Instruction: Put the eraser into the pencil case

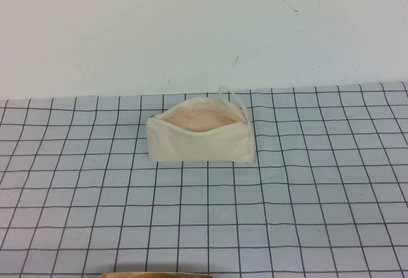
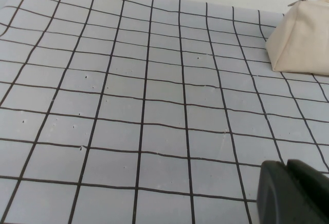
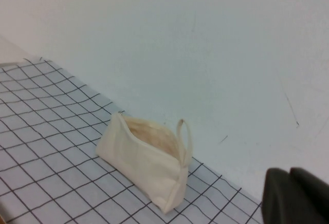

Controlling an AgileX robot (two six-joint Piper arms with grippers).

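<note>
The cream-white pencil case [image 1: 201,143] stands near the middle back of the grid mat. Its zip is open, showing pinkish-beige lining, and its loop strap [image 1: 234,99] is at its right end. It also shows in the left wrist view [image 2: 303,39] and the right wrist view [image 3: 146,157]. The eraser shows in no view. Neither gripper shows in the high view. My left gripper [image 2: 286,163] hangs over bare mat, well apart from the case, its dark fingers together. My right gripper [image 3: 289,170] is raised off to the case's strap side, fingers together and holding nothing I can see.
The grid mat [image 1: 306,214] covers the table up to a plain white wall [image 1: 191,29] just behind the case. A brown curved edge [image 1: 156,275] shows at the front border of the high view.
</note>
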